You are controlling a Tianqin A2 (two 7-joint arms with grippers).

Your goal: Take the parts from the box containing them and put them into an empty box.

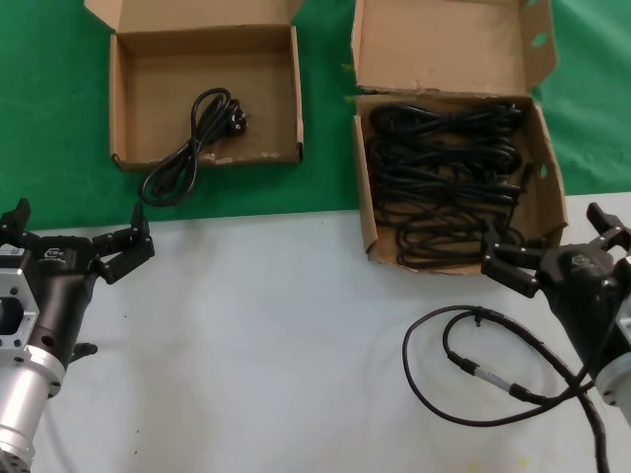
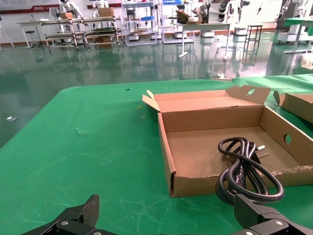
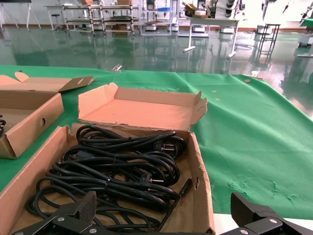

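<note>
The shallow square box [image 1: 126, 99] stands at the back left on green cloth. One coiled black cord [image 1: 197, 138] lies in it and drapes over its front wall onto the cloth; it also shows in the left wrist view [image 2: 244, 166]. The larger box [image 1: 367, 212], with a tall flap with oval cut-outs, stands at the back right and holds several black cords [image 1: 444, 168], also seen in the right wrist view [image 3: 117, 166]. My left gripper [image 1: 79, 229] is open and empty, near of the square box. My right gripper [image 1: 552, 236] is open and empty at the larger box's front right corner.
A thin black cable with a metal connector [image 1: 473, 374] loops over the white table [image 1: 266, 335] in front of the larger box, running from my right arm. The green cloth [image 1: 49, 118] covers the back half; a strip of it separates the two boxes.
</note>
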